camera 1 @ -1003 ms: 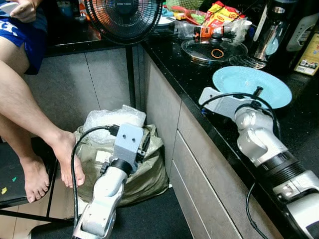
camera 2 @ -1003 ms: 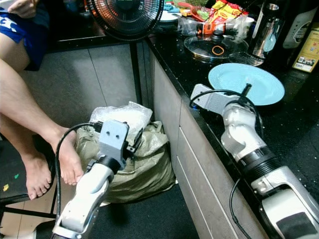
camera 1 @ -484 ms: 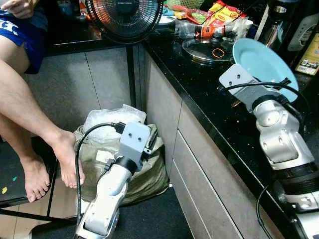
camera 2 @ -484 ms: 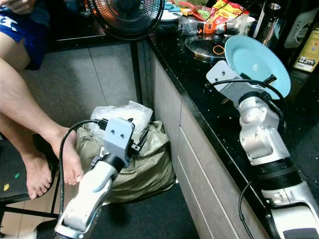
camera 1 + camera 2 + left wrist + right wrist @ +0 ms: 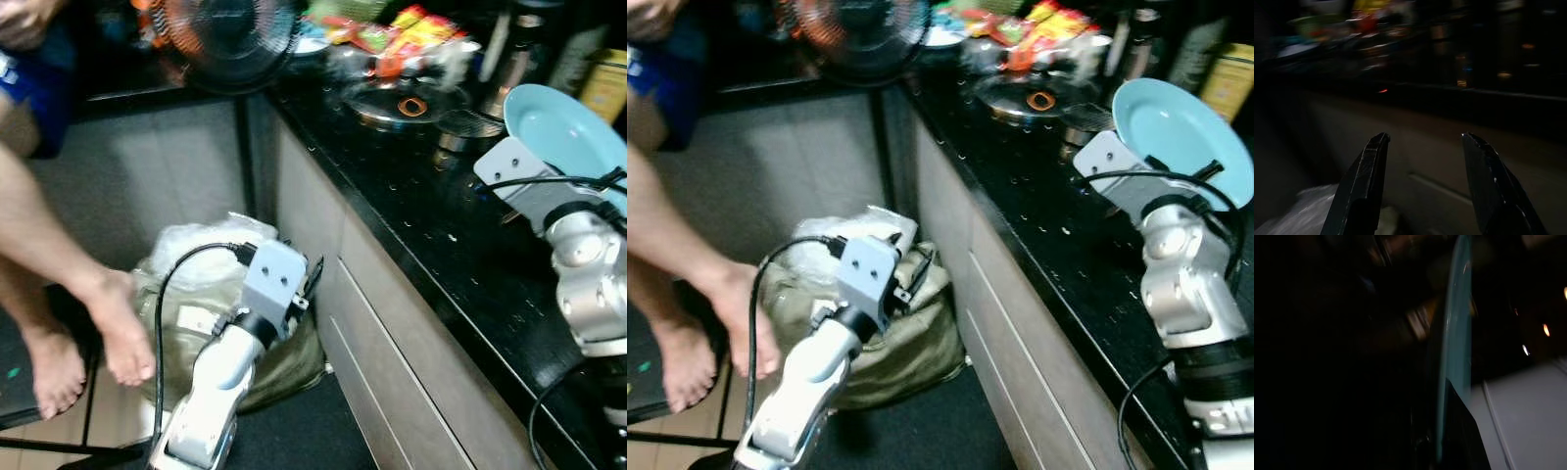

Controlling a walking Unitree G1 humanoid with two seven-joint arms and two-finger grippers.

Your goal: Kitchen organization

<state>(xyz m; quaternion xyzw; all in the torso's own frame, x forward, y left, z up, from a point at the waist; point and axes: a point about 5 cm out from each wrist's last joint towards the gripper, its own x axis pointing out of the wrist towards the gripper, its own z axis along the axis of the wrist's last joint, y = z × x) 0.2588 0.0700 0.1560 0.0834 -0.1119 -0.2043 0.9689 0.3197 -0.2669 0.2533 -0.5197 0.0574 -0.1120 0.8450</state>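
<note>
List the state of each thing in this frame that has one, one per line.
Plate: lifted off the counter, tilted up on edge, gripped at its rim.
Right gripper: shut on the plate.
Left gripper: open, empty, low beside the cabinets.
Lid: lying flat on the counter.
Bag: on the floor, top open.
Drawers: closed.

Left arm (image 5: 220, 372): silver, hanging low beside the body, forearm angled forward, cable looped off the wrist. Left gripper (image 5: 1422, 183): two black fingers (image 5: 1359, 188) spread apart, nothing between them.

Right arm (image 5: 1181, 294): silver, raised, forearm near upright, wrist bent forward. Right gripper (image 5: 1447, 431): dark and blurred in the wrist view; fingers appear clamped on the edge of a plate (image 5: 1181, 132), which is tilted steeply.
</note>
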